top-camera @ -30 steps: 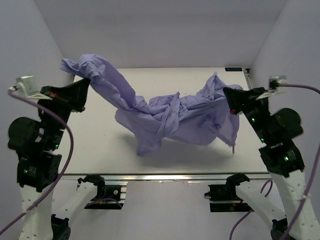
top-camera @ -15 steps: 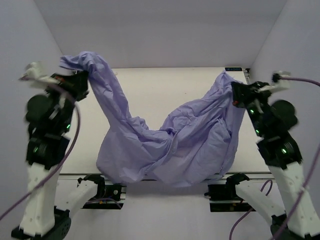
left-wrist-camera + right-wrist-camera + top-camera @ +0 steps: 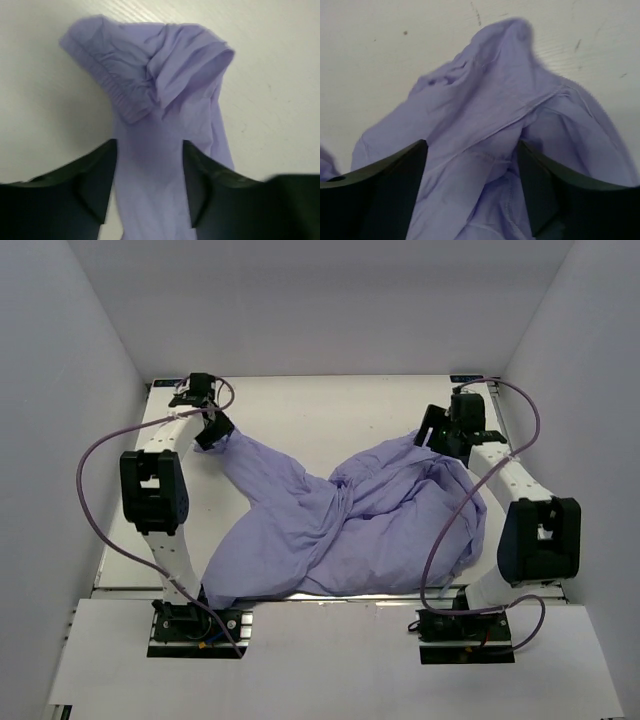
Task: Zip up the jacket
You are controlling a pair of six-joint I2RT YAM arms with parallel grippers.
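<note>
Lying lowered on table (image 3: 300, 405), jacket (image 3: 340, 530), released by left pincer (image 3: 149, 145), right pincer (image 3: 471, 144).

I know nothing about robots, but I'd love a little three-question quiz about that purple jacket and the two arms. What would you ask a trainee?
1. True or false: the jacket hangs in the air, clear of the table.
2. Multiple choice: the jacket's colour is A) green, B) lavender, C) red.
3. Fill the gap: in each wrist view, the fabric lies ___ the wide-apart jaws of the left tool and the right tool.

Key: 1) False, it lies crumpled on the table. 2) B. 3) between.
</note>
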